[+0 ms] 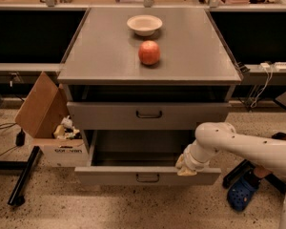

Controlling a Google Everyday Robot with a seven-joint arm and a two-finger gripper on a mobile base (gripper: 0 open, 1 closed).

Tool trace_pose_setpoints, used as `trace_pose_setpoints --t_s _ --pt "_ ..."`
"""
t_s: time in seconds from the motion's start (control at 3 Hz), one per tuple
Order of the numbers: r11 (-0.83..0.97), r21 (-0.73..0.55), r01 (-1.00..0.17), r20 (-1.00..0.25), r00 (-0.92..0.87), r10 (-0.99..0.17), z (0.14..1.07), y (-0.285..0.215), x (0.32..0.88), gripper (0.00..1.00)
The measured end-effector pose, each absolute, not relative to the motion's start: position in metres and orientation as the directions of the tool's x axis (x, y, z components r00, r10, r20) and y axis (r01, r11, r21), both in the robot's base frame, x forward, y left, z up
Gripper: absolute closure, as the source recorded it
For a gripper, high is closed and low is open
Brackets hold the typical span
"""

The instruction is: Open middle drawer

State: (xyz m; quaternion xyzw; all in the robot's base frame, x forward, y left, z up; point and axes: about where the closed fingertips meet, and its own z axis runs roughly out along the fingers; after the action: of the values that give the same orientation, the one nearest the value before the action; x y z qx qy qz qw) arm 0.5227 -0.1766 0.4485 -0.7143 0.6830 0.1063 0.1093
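The middle drawer [148, 176] is a grey metal front with a small dark loop handle [148, 178]. It stands pulled well out of the cabinet, and its dark inside shows behind the front. My gripper [187, 166] sits at the top edge of this front, near its right end and right of the handle. My white arm [238, 144] reaches in from the right. The drawer above [148, 114] is out only a little. Any front below the middle drawer is hidden.
A red apple [149, 52] and a white bowl [144, 25] sit on the grey cabinet top [105, 56]. An open cardboard box [47, 123] stands on the floor at the left beside a black stand leg [24, 178]. A blue shoe [240, 192] lies at the right.
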Motion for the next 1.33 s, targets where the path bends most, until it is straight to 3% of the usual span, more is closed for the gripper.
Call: trace_pose_setpoints --t_s 1.0,1.33 --pt "-0.056 0.037 -0.998 -0.352 0.039 -0.935 0.446 -0.168 0.498 1.0" --pt "-0.056 0.037 -0.998 -0.352 0.039 -0.935 0.446 -0.168 0.498 0.81"
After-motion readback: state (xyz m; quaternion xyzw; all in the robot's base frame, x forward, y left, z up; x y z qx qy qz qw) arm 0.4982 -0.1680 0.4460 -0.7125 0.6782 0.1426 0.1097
